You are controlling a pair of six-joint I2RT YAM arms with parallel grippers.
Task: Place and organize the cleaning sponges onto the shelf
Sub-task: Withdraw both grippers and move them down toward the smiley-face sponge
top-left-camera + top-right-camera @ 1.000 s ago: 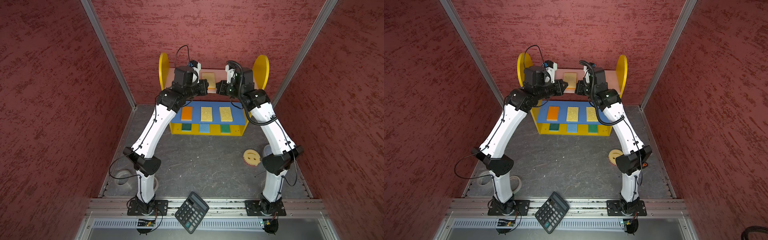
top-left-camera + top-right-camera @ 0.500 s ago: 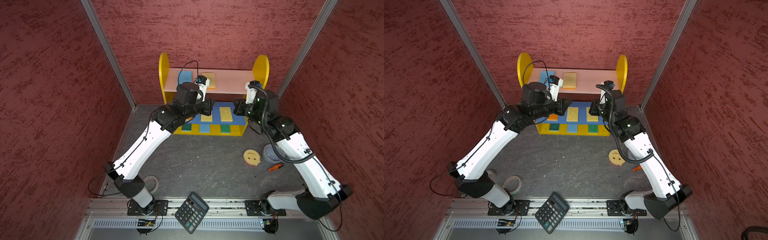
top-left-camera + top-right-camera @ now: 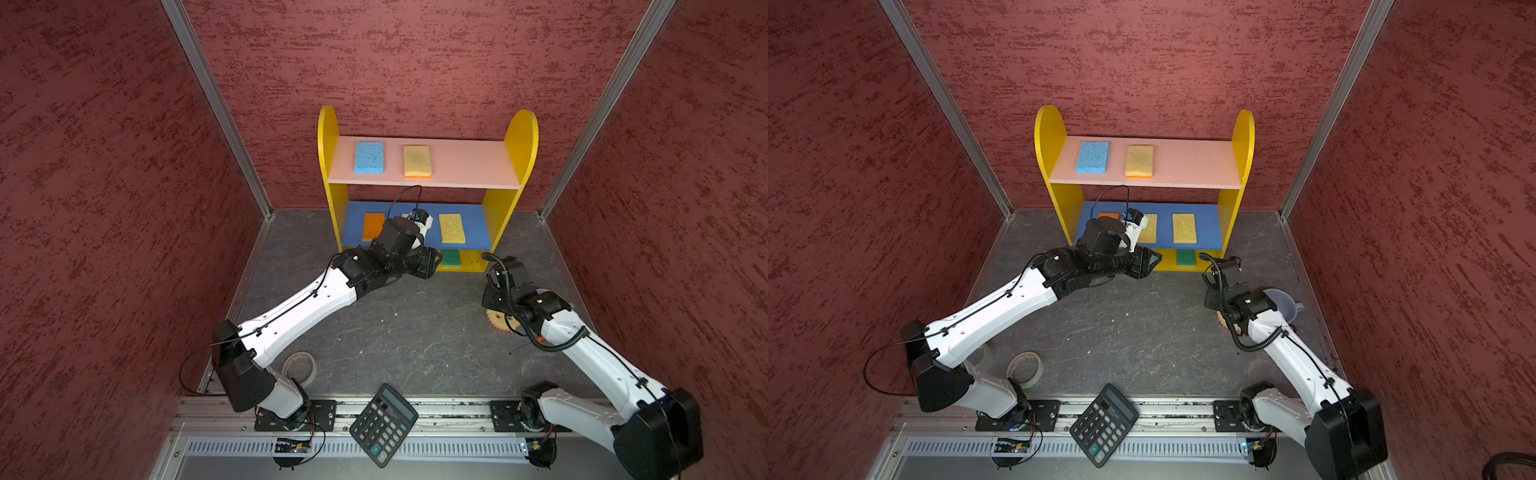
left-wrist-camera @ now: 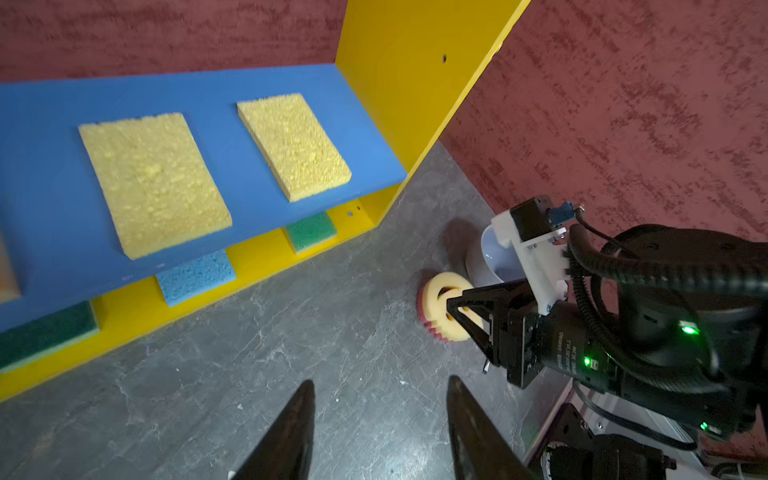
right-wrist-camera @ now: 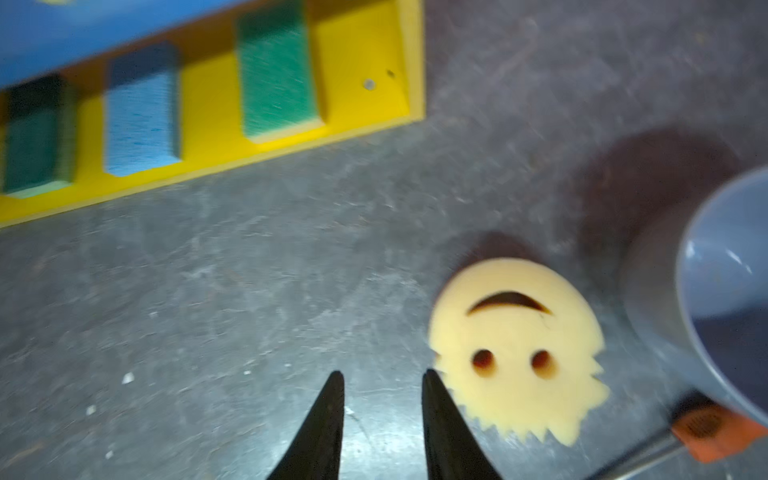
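The shelf (image 3: 519, 141) stands at the back wall. Its pink top board bears a blue sponge (image 3: 369, 156) and a yellow sponge (image 3: 417, 161). On the blue middle board lie an orange sponge (image 3: 372, 225) and two yellow ones (image 4: 158, 183) (image 4: 295, 145). Green and blue sponges (image 5: 278, 75) (image 5: 141, 112) sit on the bottom. The round smiley sponge (image 5: 515, 349) lies on the floor. My right gripper (image 5: 382, 374) hangs open and empty just beside it. My left gripper (image 4: 380, 380) is open and empty over the floor before the shelf.
A grey cup (image 5: 727, 291) and an orange-handled screwdriver (image 5: 706, 428) lie close to the smiley sponge. A tape roll (image 3: 299, 365) and a black calculator (image 3: 383, 424) sit near the front rail. Red walls close in on three sides.
Both arms have drawn back from the top board and come down. Both sets of jaws went from shut to open. The right gripper swung down to the smiley sponge.
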